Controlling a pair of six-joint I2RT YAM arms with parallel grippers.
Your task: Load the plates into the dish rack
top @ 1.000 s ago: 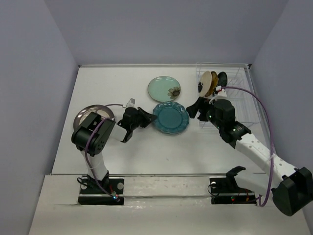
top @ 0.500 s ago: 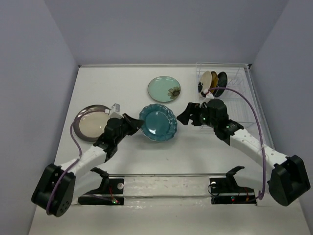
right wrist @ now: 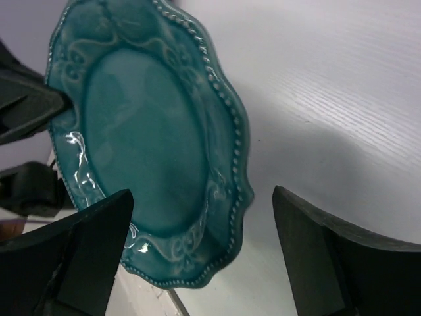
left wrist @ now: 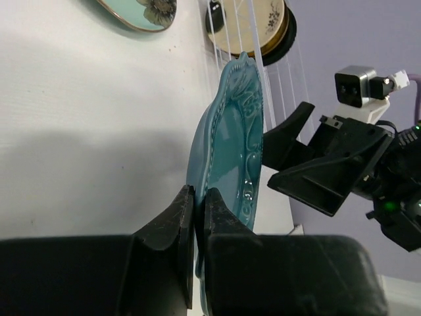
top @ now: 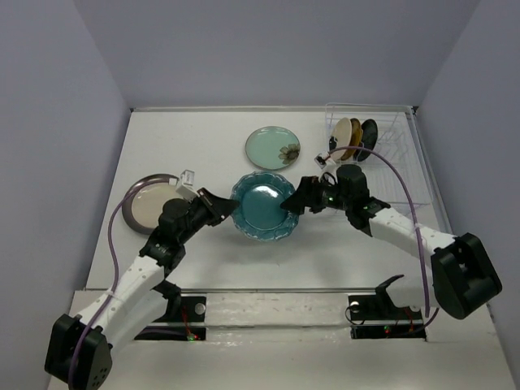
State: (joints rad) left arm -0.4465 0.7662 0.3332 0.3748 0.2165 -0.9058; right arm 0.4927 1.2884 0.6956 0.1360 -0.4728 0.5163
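Soft overhead light leaves the white tabletop (top: 203, 142) bright. A broad, faint shadow spreads beneath the teal plate (left wrist: 235, 148), small glints on its glaze. Beside it the right pincer (right wrist: 200, 196) looks dark, slightly blurred.

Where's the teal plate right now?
Mid-table in the top view, the teal plate is tilted up, its left rim pinched by the left gripper, the open right gripper at its right edge, the mint plate just behind.

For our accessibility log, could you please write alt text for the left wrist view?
The left gripper pinches the rim of a scalloped teal plate, holding it on edge. The open right gripper faces its front, and the dish rack with plates in it stands behind.
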